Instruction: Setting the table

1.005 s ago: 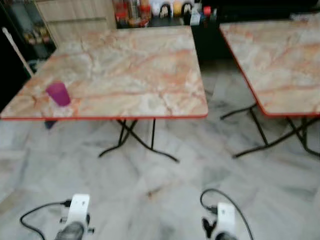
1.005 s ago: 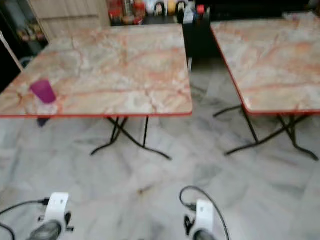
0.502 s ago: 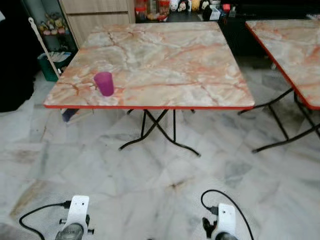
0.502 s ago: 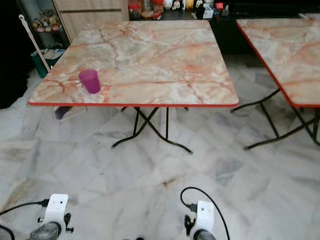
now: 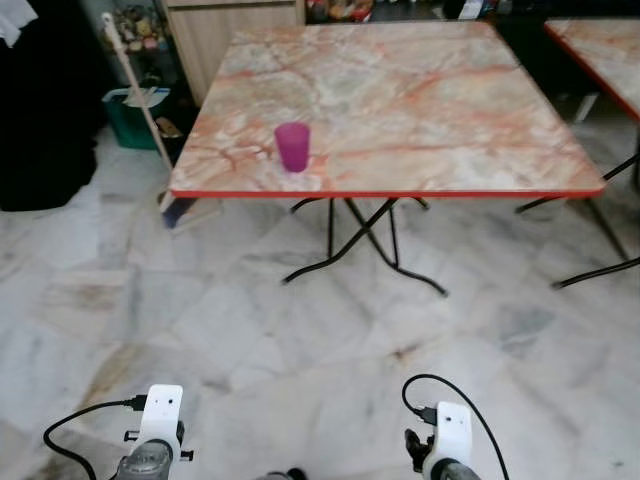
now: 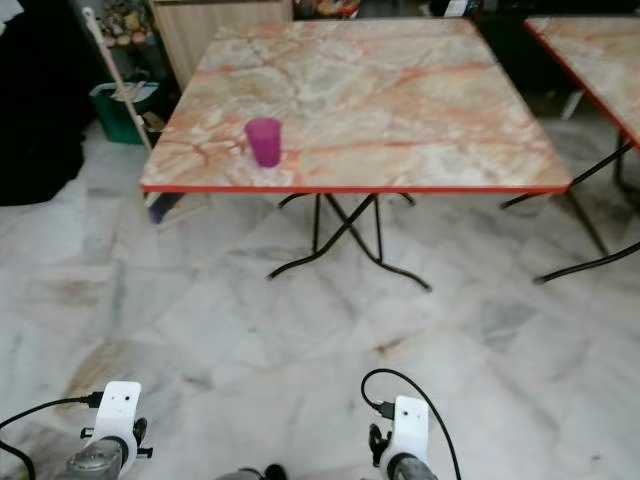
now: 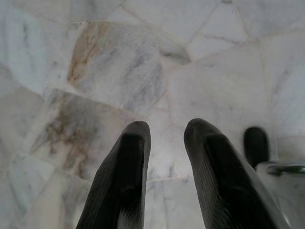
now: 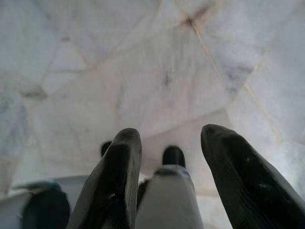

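purple plastic cup [image 5: 292, 147] upright on square orange-veined marble-top desk [image 5: 420, 110], near-left part, close to red near edge | left pincer [image 7: 164, 138] hangs low over pale marble floor [image 5: 300, 330], fingers apart w/ narrow gap, empty | right pincer [image 8: 169, 143] same, wider gap, empty

The table [image 5: 420, 90] is bare except for a cup [image 5: 292, 146] near its front left corner, just back from the front edge. A broom [image 5: 140, 100] and bin [image 5: 130, 105] crowd the left side. A second table [image 5: 600, 50] stands off the right edge, a gap between.
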`<state>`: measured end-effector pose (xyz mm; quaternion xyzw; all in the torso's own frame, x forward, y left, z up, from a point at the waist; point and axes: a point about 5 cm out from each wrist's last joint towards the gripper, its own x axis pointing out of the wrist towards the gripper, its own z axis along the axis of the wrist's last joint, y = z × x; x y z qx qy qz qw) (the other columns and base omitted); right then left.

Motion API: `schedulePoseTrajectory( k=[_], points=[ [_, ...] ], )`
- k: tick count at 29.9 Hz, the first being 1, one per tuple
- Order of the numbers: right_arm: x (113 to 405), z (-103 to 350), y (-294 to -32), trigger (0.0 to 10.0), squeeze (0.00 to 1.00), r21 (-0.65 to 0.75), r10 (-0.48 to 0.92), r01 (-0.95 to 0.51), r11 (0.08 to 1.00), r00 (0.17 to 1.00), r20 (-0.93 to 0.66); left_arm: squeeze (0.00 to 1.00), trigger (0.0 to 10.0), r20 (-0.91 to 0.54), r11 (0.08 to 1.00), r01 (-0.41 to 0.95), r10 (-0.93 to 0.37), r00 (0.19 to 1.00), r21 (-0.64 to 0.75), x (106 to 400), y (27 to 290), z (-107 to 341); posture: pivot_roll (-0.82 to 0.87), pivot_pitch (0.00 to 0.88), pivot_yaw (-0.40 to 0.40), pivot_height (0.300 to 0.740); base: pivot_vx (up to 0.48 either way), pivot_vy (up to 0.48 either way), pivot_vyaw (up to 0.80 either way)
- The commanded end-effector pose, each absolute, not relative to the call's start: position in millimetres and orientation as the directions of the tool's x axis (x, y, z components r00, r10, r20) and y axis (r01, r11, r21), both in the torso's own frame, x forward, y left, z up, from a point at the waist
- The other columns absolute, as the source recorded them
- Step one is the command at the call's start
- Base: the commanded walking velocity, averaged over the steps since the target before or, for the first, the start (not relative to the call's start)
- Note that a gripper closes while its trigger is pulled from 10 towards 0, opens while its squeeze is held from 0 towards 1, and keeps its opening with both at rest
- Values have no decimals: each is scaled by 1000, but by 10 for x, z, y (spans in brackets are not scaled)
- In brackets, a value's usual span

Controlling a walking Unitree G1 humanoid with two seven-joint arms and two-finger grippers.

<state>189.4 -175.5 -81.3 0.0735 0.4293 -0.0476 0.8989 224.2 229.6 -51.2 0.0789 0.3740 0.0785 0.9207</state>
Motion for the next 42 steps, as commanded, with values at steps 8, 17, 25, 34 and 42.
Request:
schedulePoseTrajectory(
  k=[8,17,25,34,42],
  points=[
    [1901,-813,-1729,10000,0,98,-16,147,984,625,-780,0,10000,-681,977,-86,198,705,195,2227,2293,-524,62,160,33,740,81,0,0],
    [1907,-811,-1725,10000,0,99,-15,146,984,627,-779,0,10000,-679,977,-86,198,707,195,2235,2286,-520,63,158,33,740,407,0,0],
    [1905,-810,-1737,10000,0,88,-12,128,988,628,-778,0,10000,-681,978,-79,191,707,192,2240,2267,-523,62,157,31,740,444,0,0],
    [1893,-817,-1737,10000,0,83,-12,123,989,622,-783,0,10000,-683,979,-83,190,705,187,2229,2254,-533,64,156,25,740,446,0,161],
    [1920,-801,-1764,10000,0,77,-20,128,989,626,-780,0,10000,-686,980,-89,189,702,179,2217,2240,-544,66,151,16,740,448,0,0]
  ],
)
